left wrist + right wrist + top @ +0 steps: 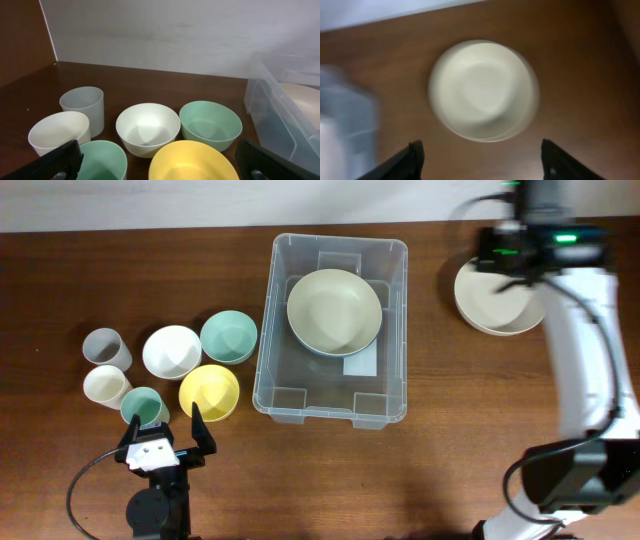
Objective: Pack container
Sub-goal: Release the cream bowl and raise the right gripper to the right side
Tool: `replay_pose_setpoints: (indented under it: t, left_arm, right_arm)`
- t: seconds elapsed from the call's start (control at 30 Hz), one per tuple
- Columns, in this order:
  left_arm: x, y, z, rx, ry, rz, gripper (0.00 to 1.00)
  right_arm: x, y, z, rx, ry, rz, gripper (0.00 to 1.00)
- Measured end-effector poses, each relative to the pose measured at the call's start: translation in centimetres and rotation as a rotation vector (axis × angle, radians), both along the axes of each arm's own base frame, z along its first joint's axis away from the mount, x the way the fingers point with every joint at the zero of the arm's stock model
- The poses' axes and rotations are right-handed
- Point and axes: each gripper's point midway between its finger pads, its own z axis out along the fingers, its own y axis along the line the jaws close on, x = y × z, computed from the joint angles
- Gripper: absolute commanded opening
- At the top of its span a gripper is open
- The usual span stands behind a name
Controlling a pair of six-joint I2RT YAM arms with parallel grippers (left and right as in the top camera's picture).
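The clear container (390, 330) stands mid-table with a large pale bowl (334, 312) inside it and a white label (361, 365) on its base. Its wall also shows in the left wrist view (270, 107) and, blurred, in the right wrist view (345, 115). My right gripper (482, 162) is open and empty, high above a cream bowl (484, 90) that sits on the table right of the container (490, 305). My left gripper (163, 432) is open and empty at the front left, just in front of the yellow bowl (192, 162) and green cup (102, 160).
Left of the container stand a white bowl (171, 351), a green bowl (229, 337), a yellow bowl (209, 392), a grey cup (106, 348), a cream cup (106, 386) and a green cup (144, 406). The right arm (590, 350) runs along the right side.
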Motion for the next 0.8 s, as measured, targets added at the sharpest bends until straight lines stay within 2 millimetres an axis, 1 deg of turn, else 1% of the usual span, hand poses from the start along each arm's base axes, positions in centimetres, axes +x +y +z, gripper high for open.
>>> replay_pose_setpoints:
  t: [0.1,0.17,0.23,0.27,0.3,0.33,0.37,0.4,0.43,0.53,0.6,0.67,0.7,0.77,0.8]
  left_arm:
    - [0.0,0.0,0.0,0.000,0.000,0.000,1.00]
    - [0.0,0.0,0.0,0.000,0.000,0.000,1.00]
    - [0.0,0.0,0.0,0.000,0.000,0.000,1.00]
    - [0.0,0.0,0.0,0.000,0.000,0.000,1.00]
    - [0.0,0.0,0.0,0.000,0.000,0.000,1.00]
    - [0.0,0.0,0.0,0.000,0.000,0.000,1.00]
    - [0.0,0.0,0.0,0.000,0.000,0.000,1.00]
    - [0.0,0.0,0.0,0.000,0.000,0.000,1.00]
    - [0.0,0.0,0.0,0.000,0.000,0.000,1.00]
    - [0.0,0.0,0.0,0.000,0.000,0.000,1.00]
    - [0.0,0.0,0.0,0.000,0.000,0.000,1.00]
    - [0.0,0.0,0.0,0.000,0.000,0.000,1.00]
    - [0.0,0.0,0.0,0.000,0.000,0.000,1.00]
    - [0.0,0.0,0.0,0.000,0.000,0.000,1.00]
    - [0.0,0.0,0.0,0.000,0.000,0.000,1.00]
  right_arm:
    - [-1.9,-6.2,-1.3,0.053,0.037,-0.134,0.71]
    - [-2.8,-9.2,-2.2,0.100,0.043,-0.193,0.71]
    - [-3.8,-12.1,-3.8,0.161,0.059,-0.251,0.76]
    - [-3.9,-12.6,-4.5,0.180,0.066,-0.261,0.79]
    - [-3.7,-13.0,-5.4,0.203,0.070,-0.263,0.82]
    - [-3.3,-13.3,-6.8,0.229,0.080,-0.261,0.84]
    - [-3.0,-13.3,-7.9,0.244,0.088,-0.255,0.84]
    - [-2.4,-13.2,-9.4,0.265,0.097,-0.247,0.85]
    - [-2.2,-13.1,-10.2,0.277,0.103,-0.242,0.85]
    - [-0.8,-12.2,-14.7,0.346,0.140,-0.195,0.87]
    - [-0.3,-11.5,-17.0,0.384,0.165,-0.168,0.87]
    - [0.3,-10.9,-19.0,0.412,0.184,-0.145,0.87]
    - [0.4,-10.7,-19.7,0.419,0.193,-0.141,0.86]
    - [0.8,-10.3,-21.4,0.439,0.209,-0.129,0.82]
    - [0.8,-10.2,-22.0,0.446,0.217,-0.128,0.81]
